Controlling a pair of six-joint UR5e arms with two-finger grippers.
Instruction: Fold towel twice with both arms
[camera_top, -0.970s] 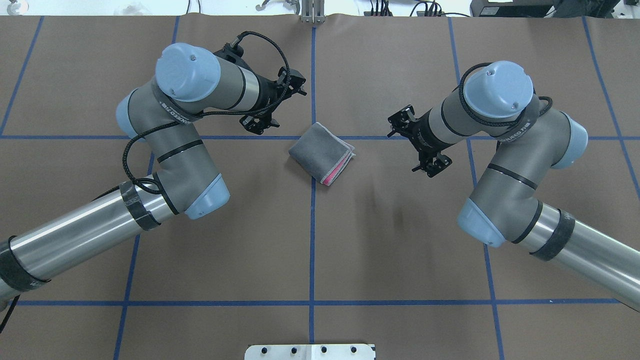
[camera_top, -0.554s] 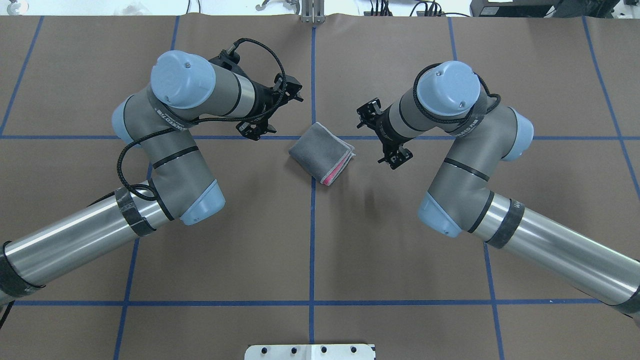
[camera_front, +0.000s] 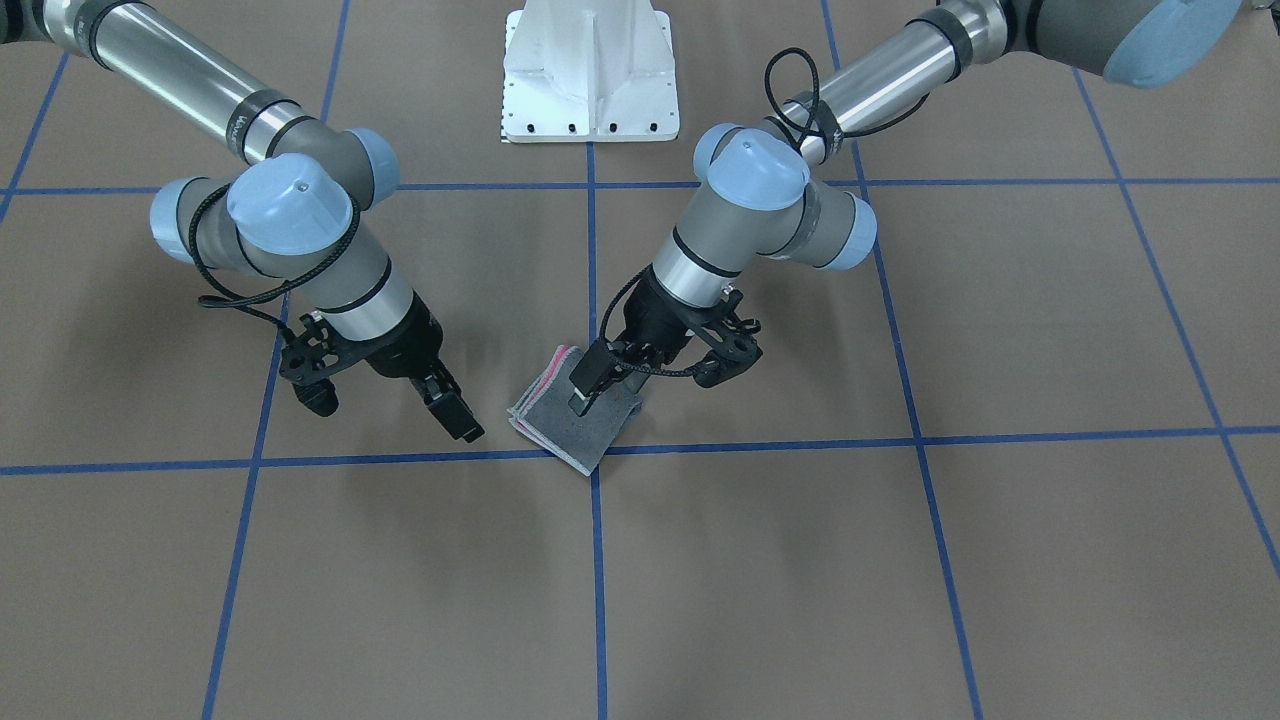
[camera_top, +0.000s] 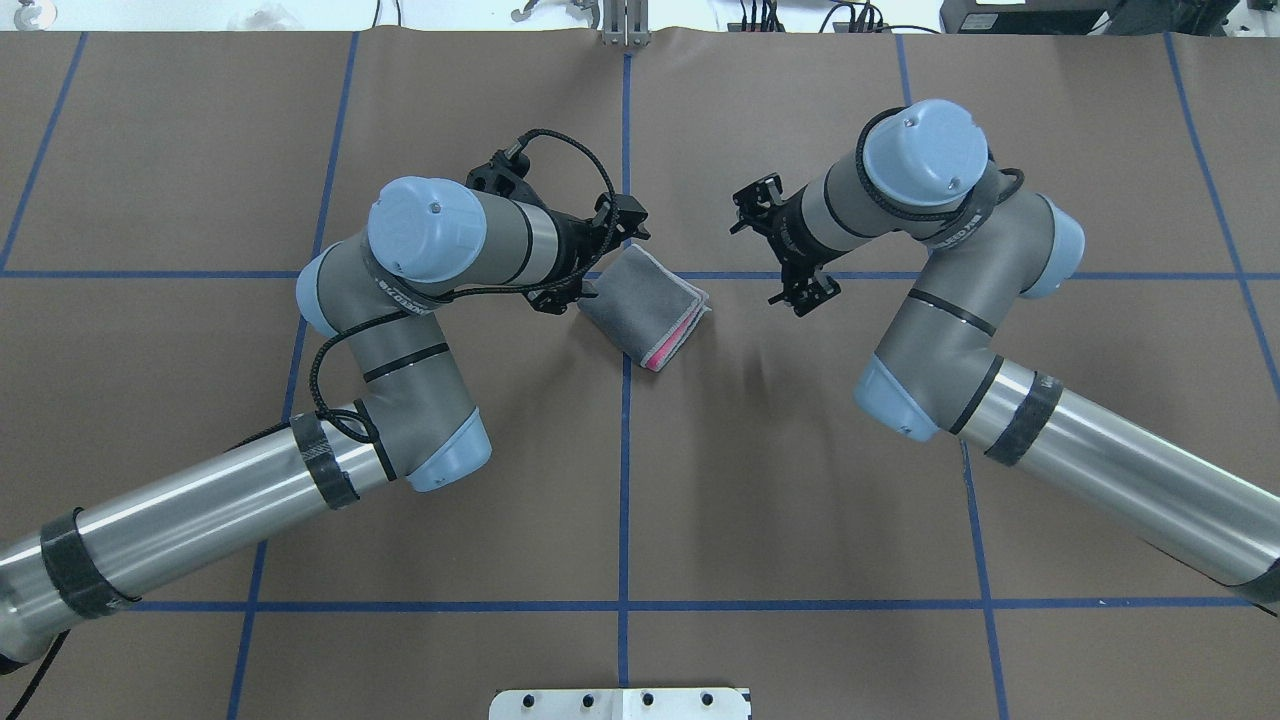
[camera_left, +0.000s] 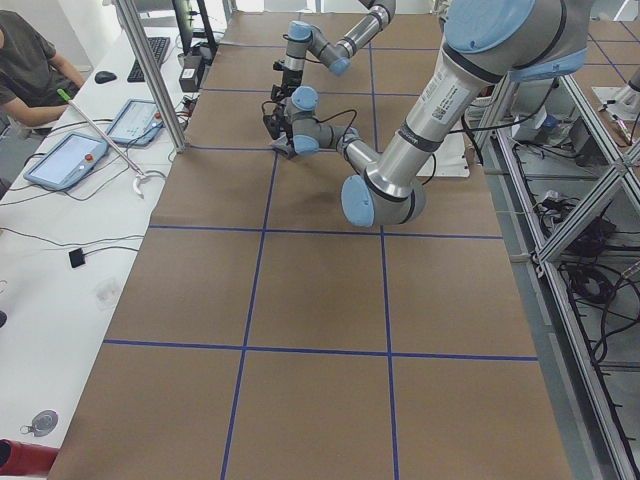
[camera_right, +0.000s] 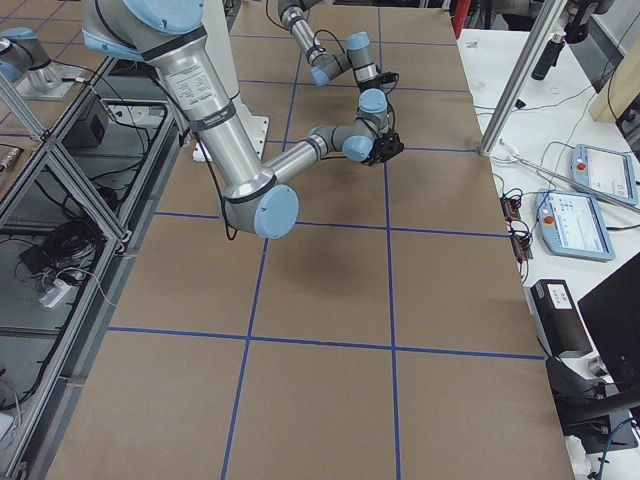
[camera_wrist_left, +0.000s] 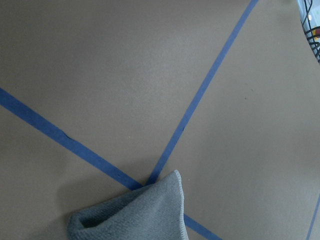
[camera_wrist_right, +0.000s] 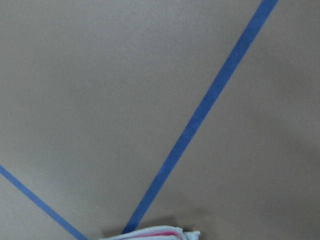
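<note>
The brown table (camera_top: 800, 480) is marked with a grid of blue tape lines (camera_top: 624, 480). The left arm (camera_top: 400, 340) and the right arm (camera_top: 940, 330) both bend in toward its middle. There the towel (camera_top: 640, 300) lies folded into a small packet, grey side outside, with pink showing at one edge, on the crossing of two tape lines. The left gripper (camera_top: 590, 258) is at the towel's far left corner with its jaws spread wide; I cannot tell if it touches the cloth. The right gripper (camera_top: 780, 245) is also wide open and stays near the towel, apart from it.
</note>
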